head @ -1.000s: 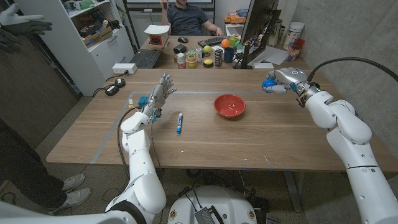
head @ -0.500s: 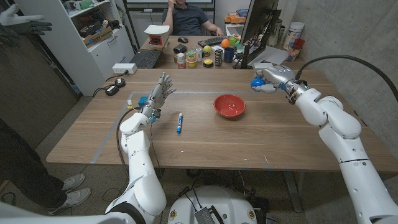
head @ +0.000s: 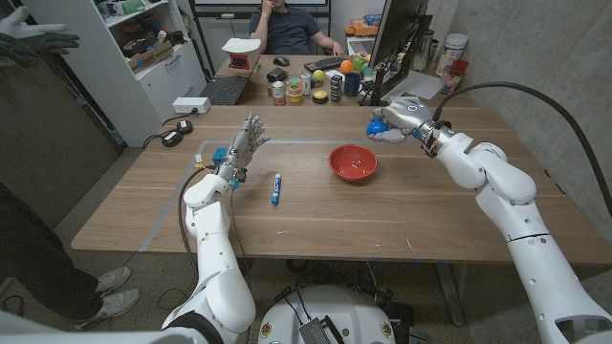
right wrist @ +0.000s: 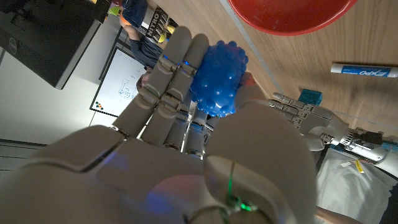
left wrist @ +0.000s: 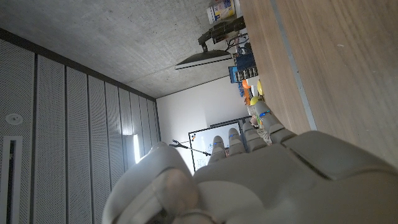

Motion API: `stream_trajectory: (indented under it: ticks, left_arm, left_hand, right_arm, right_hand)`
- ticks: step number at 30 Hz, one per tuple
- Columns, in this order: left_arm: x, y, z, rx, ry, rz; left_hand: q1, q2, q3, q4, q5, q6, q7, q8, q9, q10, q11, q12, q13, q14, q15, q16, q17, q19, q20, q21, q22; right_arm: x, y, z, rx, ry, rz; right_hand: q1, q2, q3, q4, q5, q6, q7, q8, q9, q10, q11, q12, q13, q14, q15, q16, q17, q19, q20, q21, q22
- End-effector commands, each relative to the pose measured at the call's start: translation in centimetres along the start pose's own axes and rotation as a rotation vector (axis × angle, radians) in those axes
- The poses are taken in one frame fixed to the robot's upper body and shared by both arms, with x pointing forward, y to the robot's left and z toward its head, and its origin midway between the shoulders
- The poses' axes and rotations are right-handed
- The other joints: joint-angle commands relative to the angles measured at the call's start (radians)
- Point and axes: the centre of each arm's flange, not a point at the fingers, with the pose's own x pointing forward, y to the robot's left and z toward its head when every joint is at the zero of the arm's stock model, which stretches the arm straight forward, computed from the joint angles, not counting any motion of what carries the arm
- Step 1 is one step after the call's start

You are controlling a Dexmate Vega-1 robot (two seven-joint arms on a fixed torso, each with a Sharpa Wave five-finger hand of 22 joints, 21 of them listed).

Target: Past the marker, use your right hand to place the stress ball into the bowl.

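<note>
- Wrapping its fingers [right wrist: 180,59] around the blue stress ball [right wrist: 217,84], the right hand [head: 397,117] carries it in the air right of centre in the head view, probably so it can be dropped from above.
- The red bowl [head: 353,162] sits centre frame, lower left of that hand.
- The marker [head: 276,188] lies left of the bowl.
- At centre left, the left hand [head: 241,148] waits level, fingers spread, holding nothing.
- Everything rests on a wooden table [head: 430,215]; a cluttered desk and seated person fill the top.
</note>
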Motion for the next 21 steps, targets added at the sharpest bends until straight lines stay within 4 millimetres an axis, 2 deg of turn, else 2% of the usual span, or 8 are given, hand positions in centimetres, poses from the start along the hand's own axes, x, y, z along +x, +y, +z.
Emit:
stream_trajectory:
  ticks: [1,9,21]
  left_arm:
    - [-0.2,-0.3,-0.1,-0.006,-0.003,-0.004]
    - [-0.3,-0.2,-0.2,-0.007,-0.006,-0.002]
    - [-0.2,-0.4,-0.2,-0.010,-0.007,-0.012]
  left_hand:
    - [-0.011,0.001,-0.004,0.003,0.010,0.002,-0.010,0.002,0.004,-0.004,0.000,0.003,0.005,-0.008,0.001,0.004,0.003,0.006,0.004,-0.001,0.003]
    - [-0.011,0.001,-0.004,0.003,0.010,0.003,-0.009,0.002,0.004,-0.004,0.001,0.003,0.005,-0.009,0.001,0.004,0.003,0.006,0.004,-0.002,0.003]
    - [-0.013,0.001,-0.005,0.003,0.011,0.003,-0.009,0.002,0.004,-0.005,0.001,0.003,0.005,-0.009,0.002,0.004,0.003,0.005,0.004,-0.005,0.003]
  right_arm:
    - [2.6,0.4,2.1,-0.011,-0.079,0.010]
    - [4.2,0.9,2.8,-0.015,-0.096,0.041]
    - [6.2,2.2,3.2,-0.021,-0.112,0.077]
  right_hand:
    - [0.053,0.045,-0.006,0.000,0.010,0.025,-0.001,0.021,0.138,0.014,-0.008,0.006,0.003,-0.028,-0.019,-0.013,-0.002,-0.007,-0.062,0.000,-0.006]
    - [0.051,0.045,-0.014,0.006,0.011,0.040,0.001,0.032,0.142,0.013,-0.001,0.007,0.004,-0.034,-0.019,-0.019,0.000,-0.008,-0.063,-0.002,-0.015]
    - [0.062,0.046,-0.020,0.004,0.013,0.034,0.002,0.035,0.144,0.005,-0.004,0.003,0.003,-0.040,-0.020,-0.027,0.002,-0.009,-0.066,-0.004,-0.023]
